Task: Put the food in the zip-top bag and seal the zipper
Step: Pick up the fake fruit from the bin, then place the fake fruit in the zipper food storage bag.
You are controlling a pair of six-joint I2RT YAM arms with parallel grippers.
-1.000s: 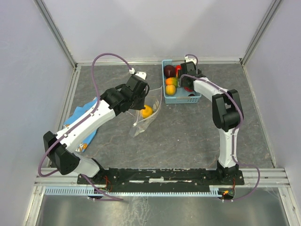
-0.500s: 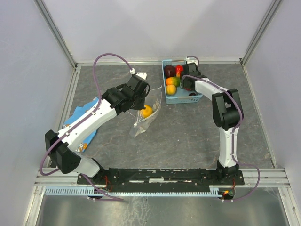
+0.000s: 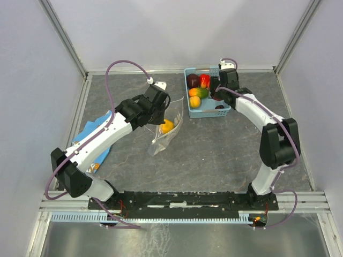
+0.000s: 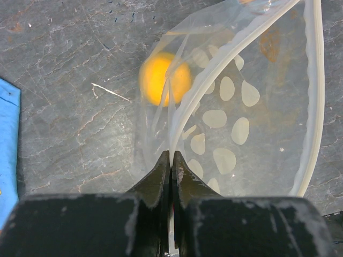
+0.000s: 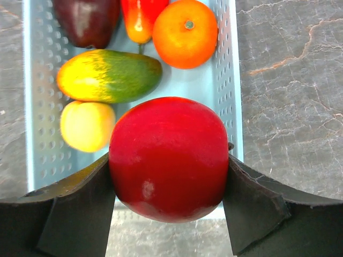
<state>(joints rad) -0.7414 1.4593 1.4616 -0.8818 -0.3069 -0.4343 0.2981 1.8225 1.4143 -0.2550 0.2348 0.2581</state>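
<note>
- Right claw (image 5: 169, 188) closed on red fruit (image 5: 169, 155), a jaw on each flank; a second ago lower in basket (image 5: 224, 80), wider
- Fruit over basket's near edge, other food (image 5: 110, 75) left inside; carry to bag (image 4: 230, 123) looks next
- Left claw (image 4: 171, 160) pressed together, pinching bag rim, mouth open; orange fruit (image 4: 161, 77) inside
- Right elbow has swung out right; left arm reaches to mid worktop (image 3: 214, 144)

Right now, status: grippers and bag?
Left gripper shut on spotted clear bag rim, orange fruit inside. Right gripper holds glossy red fruit over light-blue basket. Path clear.
</note>
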